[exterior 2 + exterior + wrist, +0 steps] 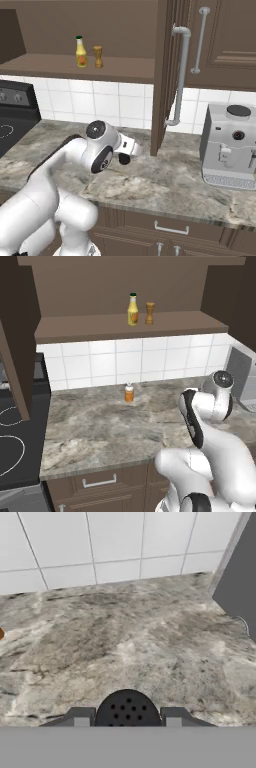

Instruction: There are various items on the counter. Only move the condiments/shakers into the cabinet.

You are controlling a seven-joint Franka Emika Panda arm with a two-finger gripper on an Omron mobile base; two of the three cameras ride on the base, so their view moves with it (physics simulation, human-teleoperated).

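tool (127,721) low over the desk (130,647), its fingers (80,716) clamped on the black shaker (127,709), whose perforated domed top shows between them in the hand view. yellow squeeze bottle (132,310) with dark green cap and brown wooden shaker (149,313) stand upright just beside each other on the cabinet shelf (90,326), bottle to the left in both base views. small orange bottle (129,392) stands upright on the desk near the white tiled wall (100,361), well apart from the tool.
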